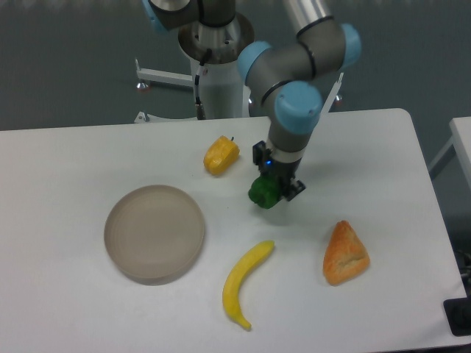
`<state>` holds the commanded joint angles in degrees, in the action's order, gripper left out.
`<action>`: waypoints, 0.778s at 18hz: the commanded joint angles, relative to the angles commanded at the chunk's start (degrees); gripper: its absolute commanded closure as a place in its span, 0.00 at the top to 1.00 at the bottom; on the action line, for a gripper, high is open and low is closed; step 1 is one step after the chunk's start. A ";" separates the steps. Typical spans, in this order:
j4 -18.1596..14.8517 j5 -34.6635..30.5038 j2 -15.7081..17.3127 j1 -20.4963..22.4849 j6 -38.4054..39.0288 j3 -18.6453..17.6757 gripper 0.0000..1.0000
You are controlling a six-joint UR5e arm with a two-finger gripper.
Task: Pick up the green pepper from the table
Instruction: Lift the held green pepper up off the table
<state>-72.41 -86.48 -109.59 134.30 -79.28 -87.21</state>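
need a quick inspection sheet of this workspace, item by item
surface: white table, no spills seen
job's things: green pepper held in the claw, clear of the table
clutter: yellow pepper, grey round dish, banana, orange wedge-shaped item, all apart from each other
grippers: claw shut on the green pepper
cables: black cable along the robot base
surroundings: dark floor, white frame behind the table
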 joint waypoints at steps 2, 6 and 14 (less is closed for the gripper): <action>-3.86 0.09 -1.58 0.17 -0.09 4.13 0.13; -4.85 0.00 -4.31 0.97 -0.17 10.03 0.13; -7.48 -5.61 -5.89 0.00 -6.22 12.50 0.11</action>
<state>-79.88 -92.09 -115.49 134.30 -85.50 -74.71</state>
